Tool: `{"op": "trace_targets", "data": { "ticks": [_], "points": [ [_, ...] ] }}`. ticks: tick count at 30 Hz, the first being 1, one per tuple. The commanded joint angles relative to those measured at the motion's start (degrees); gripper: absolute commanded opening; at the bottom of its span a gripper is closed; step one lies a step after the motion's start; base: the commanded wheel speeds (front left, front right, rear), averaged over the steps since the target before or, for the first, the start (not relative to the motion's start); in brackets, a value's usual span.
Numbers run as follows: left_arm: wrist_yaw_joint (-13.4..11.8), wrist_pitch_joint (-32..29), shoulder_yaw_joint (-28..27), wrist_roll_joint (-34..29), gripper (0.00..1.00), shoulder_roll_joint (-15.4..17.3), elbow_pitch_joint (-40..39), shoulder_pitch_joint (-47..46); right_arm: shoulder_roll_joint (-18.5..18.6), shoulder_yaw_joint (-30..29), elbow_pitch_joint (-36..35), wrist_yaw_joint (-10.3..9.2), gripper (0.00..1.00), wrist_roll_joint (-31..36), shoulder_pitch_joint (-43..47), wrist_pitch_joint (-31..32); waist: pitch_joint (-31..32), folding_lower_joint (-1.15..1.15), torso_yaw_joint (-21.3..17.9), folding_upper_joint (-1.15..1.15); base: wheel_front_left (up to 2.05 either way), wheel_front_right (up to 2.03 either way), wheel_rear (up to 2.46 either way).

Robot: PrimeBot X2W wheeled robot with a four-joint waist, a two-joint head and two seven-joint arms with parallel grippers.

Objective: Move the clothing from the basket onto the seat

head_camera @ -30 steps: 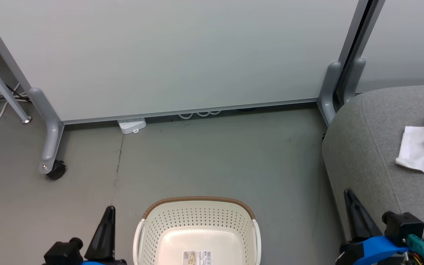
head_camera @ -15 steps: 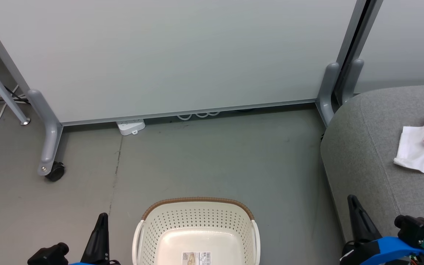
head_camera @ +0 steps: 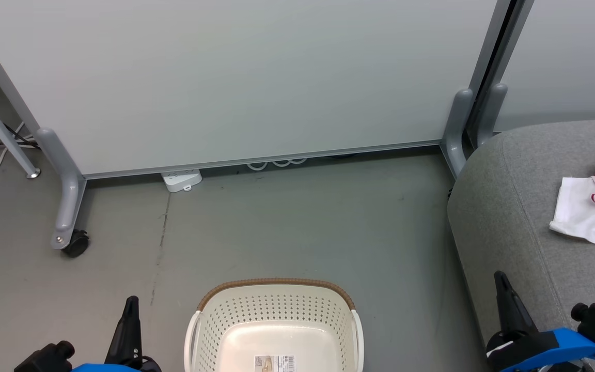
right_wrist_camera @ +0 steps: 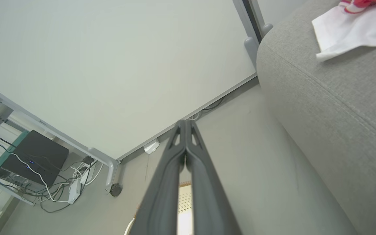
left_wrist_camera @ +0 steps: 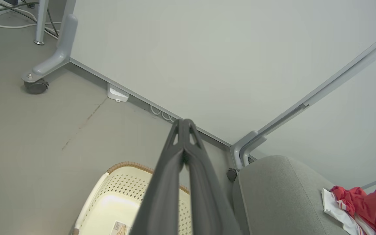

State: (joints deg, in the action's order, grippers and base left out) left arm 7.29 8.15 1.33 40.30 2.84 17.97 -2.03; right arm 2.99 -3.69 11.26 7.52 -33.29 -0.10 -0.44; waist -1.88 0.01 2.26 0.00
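Red and white clothing (head_camera: 594,212) heaped on the seat (head_camera: 509,217), right edge of the head view, cut off by the frame. Cream basket (head_camera: 277,310) at bottom centre on the floor (head_camera: 302,222), holding a printed label (head_camera: 276,363) on its bottom, near half out of frame. Lower left, left gripper (head_camera: 131,305); lower right beside the seat's edge, right gripper (head_camera: 500,281); both with fingertips pressed together. Across the top: pale partition (head_camera: 251,77), white power strip (head_camera: 181,180) under it, castor (head_camera: 77,243) at left.

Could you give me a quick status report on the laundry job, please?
Left gripper shut, empty; right gripper shut, empty. Clothing lies on seat; basket shows bare bottom, one label. Wheeled partition behind basket, apart.
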Motion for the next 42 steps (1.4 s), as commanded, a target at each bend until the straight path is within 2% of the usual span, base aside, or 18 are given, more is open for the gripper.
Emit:
{"op": "trace_targets", "data": {
  "ticks": [1,42],
  "points": [
    [0.1,-0.5,-0.7,2.3,0.0,0.5,-1.0,-1.7,0.0,-0.2,-0.5,-0.01,0.0,-2.6,-1.9,0.4,0.0,0.0,0.0,0.0,0.0,0.0,0.0],
    [0.2,-7.8,-4.3,28.5,0.0,0.5,-2.7,-3.3,-0.1,-1.7,1.2,-0.03,0.0,-32.1,-4.3,3.9,0.7,-0.01,-1.0,0.0,0.0,0.0,0.0]
  ]
}}
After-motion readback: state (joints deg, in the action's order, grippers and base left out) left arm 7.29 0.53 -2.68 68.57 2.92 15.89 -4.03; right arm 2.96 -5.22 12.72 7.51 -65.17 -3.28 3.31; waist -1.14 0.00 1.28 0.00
